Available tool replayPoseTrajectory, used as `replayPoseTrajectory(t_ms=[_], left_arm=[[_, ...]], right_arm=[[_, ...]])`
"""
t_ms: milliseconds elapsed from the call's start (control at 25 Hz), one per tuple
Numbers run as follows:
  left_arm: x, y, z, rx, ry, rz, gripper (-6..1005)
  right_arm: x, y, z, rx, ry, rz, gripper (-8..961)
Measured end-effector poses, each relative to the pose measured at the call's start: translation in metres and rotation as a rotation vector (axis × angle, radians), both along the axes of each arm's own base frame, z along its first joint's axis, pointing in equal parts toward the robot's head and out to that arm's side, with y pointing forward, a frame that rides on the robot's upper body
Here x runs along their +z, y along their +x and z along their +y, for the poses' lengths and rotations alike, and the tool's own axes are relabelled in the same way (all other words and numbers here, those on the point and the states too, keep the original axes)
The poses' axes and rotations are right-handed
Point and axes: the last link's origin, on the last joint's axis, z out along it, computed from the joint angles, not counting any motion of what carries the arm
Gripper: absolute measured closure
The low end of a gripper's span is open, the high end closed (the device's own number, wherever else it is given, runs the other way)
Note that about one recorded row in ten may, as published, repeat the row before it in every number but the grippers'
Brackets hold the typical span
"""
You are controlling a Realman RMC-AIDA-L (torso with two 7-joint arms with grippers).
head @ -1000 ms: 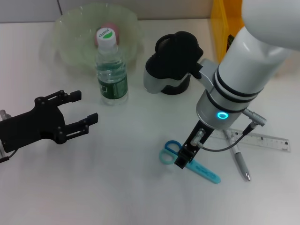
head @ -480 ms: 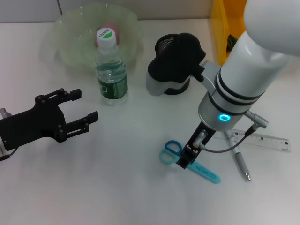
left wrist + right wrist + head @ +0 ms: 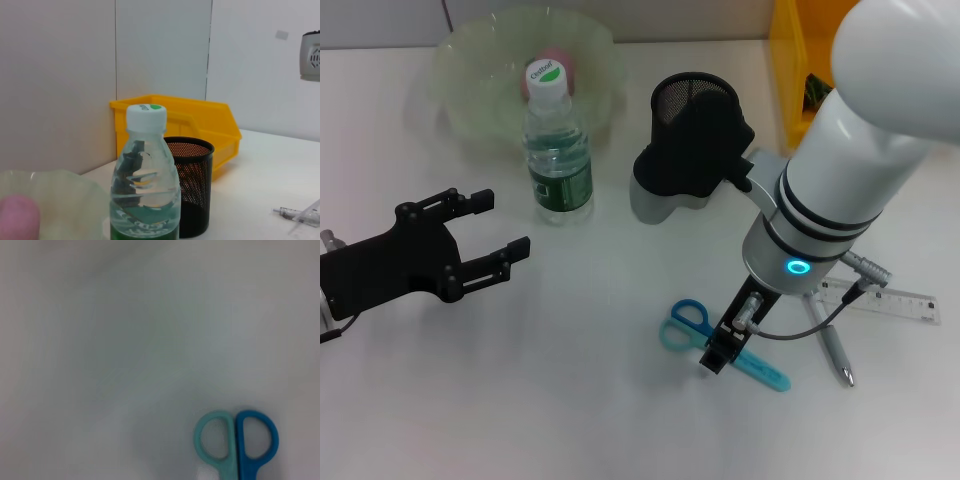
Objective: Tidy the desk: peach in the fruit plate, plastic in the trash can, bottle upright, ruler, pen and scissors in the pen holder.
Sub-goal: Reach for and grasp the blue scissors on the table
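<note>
Jaws of the left gripper (image 3: pixel 498 226) stand wide apart, holding nothing, low at the left over the white surface (image 3: pixel 570 400). Beyond it the green fruit plate (image 3: pixel 470 90) holds the pink peach (image 3: pixel 560 66), with the bottle (image 3: pixel 558 145) upright just in front of the plate. Toward the middle stands the black mesh pen holder (image 3: pixel 690 105). Right gripper (image 3: pixel 717 355) is down over the scissors (image 3: pixel 692 325), at the point where handles meet blades; whether its jaws are apart or closed I cannot tell. Pen (image 3: pixel 832 345) and ruler (image 3: pixel 885 300) lie further right, the yellow bin (image 3: pixel 790 60) behind.
</note>
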Motion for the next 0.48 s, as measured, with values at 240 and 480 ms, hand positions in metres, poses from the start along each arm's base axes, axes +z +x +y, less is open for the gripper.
replayPoseTrajectory(t_ms=[240,480], left_arm=[[-0.0001,0.0002,0.0007,0.0,0.001,0.001,245],[0.0,0.0,0.0008,0.001,0.002,0.002,247]], right_arm=[[-0.0018,0.0007,-0.0001,0.006,0.001,0.0,437],[-0.0041,0.003,-0.0013,0.011,-0.003,-0.008,451]])
